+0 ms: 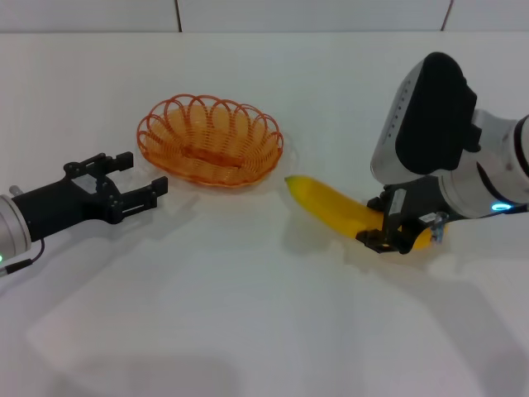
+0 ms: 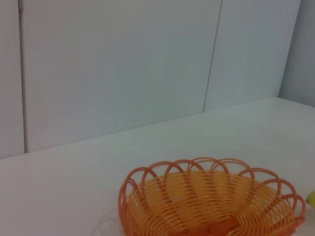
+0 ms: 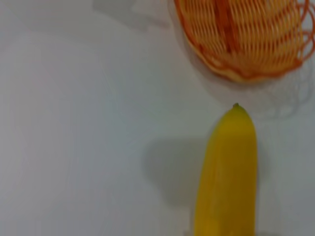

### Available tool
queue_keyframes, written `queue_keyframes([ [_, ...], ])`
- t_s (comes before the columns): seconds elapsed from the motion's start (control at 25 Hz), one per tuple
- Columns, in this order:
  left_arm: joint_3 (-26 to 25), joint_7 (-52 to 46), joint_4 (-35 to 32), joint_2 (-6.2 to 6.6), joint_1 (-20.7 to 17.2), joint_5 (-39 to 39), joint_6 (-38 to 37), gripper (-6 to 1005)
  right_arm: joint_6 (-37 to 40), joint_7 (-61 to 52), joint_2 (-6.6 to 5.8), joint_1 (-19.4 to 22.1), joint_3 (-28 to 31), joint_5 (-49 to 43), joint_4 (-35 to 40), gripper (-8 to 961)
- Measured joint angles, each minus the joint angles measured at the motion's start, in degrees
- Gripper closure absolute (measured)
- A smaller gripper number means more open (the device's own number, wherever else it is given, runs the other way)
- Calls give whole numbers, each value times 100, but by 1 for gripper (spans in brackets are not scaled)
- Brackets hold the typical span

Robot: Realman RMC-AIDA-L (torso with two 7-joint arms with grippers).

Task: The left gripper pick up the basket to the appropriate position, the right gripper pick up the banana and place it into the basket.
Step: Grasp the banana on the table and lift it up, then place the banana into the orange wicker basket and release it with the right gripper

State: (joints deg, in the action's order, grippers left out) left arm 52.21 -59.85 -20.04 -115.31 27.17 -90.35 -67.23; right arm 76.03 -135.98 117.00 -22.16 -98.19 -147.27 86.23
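Note:
The orange wire basket [image 1: 211,141] stands on the white table, left of centre, and is empty. It also shows in the left wrist view [image 2: 211,201] and in the right wrist view [image 3: 241,34]. My left gripper [image 1: 142,175] is open just left of the basket, level with its rim and apart from it. The yellow banana [image 1: 335,207] lies slantwise to the right of the basket, its tip close to the rim. My right gripper [image 1: 382,222] is closing on the banana's right end. The right wrist view shows the banana [image 3: 226,172] with a shadow beside it, its tip pointing at the basket.
The white table [image 1: 248,314] stretches in front and to the back, ending at a white panelled wall [image 2: 123,64]. The right arm's bulky white-grey housing [image 1: 430,116] stands above the banana's right end.

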Motion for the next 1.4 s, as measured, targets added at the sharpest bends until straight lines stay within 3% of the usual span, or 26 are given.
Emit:
queue_keyframes([
  [0.04, 0, 0, 0, 0, -3, 0, 0, 197, -1, 36, 0, 24, 6, 18, 71, 478],
  [0.32, 0, 0, 0, -13, -3, 0, 0, 197, -300, 294, -2, 69, 107, 210, 368, 477],
  [0.68, 0, 0, 0, -40, 11, 0, -1, 197, -1271, 1647, -10, 80, 430, 1727, 215, 477],
  [1.08, 9, 0, -34, -88, 39, 0, 0, 197, -2980, 2943, 13, -249, -431, 3298, -791, 477],
  [1.4, 9, 149, -24, -98, 14, -36, 0, 197, -3815, 2994, 25, -757, -988, 3419, -1608, 478],
])
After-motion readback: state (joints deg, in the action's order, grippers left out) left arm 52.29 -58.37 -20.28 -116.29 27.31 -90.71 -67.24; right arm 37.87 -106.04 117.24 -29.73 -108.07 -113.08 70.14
